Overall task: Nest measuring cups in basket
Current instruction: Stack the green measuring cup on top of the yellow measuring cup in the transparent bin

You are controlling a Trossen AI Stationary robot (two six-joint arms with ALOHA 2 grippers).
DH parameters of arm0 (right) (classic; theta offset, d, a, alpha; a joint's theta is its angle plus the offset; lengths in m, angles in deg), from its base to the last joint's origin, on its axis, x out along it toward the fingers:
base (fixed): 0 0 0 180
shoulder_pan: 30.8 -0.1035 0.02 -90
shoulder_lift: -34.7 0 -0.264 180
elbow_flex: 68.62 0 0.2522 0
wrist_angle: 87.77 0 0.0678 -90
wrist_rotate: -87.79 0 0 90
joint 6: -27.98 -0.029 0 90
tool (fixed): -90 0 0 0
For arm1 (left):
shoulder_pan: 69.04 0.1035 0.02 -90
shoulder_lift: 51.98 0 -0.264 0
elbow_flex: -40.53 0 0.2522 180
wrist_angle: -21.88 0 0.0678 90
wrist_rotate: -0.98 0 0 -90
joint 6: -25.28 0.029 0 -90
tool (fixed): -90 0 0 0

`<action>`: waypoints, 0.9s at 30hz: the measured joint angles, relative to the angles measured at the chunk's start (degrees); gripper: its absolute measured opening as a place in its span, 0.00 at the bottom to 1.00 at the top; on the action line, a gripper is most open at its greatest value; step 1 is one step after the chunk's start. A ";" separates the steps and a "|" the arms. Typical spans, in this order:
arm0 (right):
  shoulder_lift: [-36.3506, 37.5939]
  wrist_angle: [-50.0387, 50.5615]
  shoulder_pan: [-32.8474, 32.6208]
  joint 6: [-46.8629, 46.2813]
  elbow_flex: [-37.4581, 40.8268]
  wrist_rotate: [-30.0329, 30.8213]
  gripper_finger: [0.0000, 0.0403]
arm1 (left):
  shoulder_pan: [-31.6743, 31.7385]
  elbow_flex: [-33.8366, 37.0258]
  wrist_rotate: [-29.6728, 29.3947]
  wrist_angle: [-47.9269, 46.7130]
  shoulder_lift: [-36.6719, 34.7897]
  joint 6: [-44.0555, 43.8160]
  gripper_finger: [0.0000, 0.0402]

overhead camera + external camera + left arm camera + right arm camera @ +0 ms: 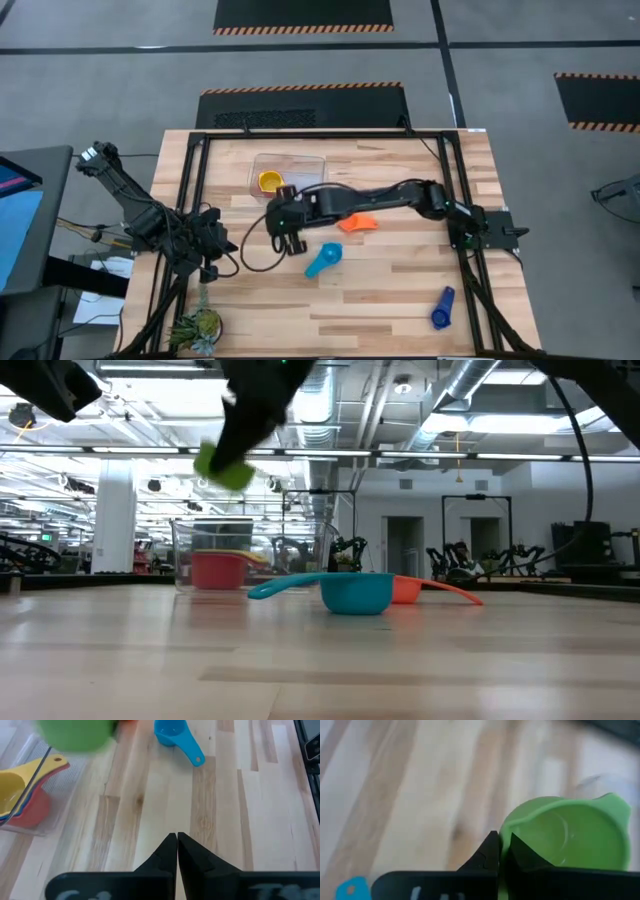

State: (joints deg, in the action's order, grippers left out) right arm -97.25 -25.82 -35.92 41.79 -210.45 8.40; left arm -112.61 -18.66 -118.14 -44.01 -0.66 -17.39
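Note:
My right gripper [501, 844] is shut on a green measuring cup [570, 835] and holds it in the air just near of the clear basket [290, 165]. In the low view the green cup [222, 466] hangs above and in front of the basket [250, 555]. Inside the basket, a yellow cup [12, 790] sits nested in a red one [218, 570]. A light blue cup [323, 261], an orange cup [357, 222] and a dark blue cup [441, 309] lie on the table. My left gripper [177, 838] is shut and waits at the table's left side. My right gripper has the green cup by its wall at the rim [504, 834], with one finger [522, 854] inside the bowl and the other [485, 852] outside. The cup is lifted clear of the table and hangs tilted below the fingers [240, 445].
Black frame rails [195, 190] run along the table's left, far and right sides. A small plant [195, 330] stands at the near left corner. Bare wood [300, 310] lies along the near edge between the plant and the dark blue cup.

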 joint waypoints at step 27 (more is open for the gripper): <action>-3.44 -14.87 17.74 -6.84 -0.76 -15.03 0.04 | 0.04 0.00 -5.88 0.03 -0.02 -0.07 0.00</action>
State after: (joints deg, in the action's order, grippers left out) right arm -100.69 -40.69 -18.17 34.95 -211.21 -6.64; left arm -112.56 -18.66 -124.02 -43.98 -0.67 -17.46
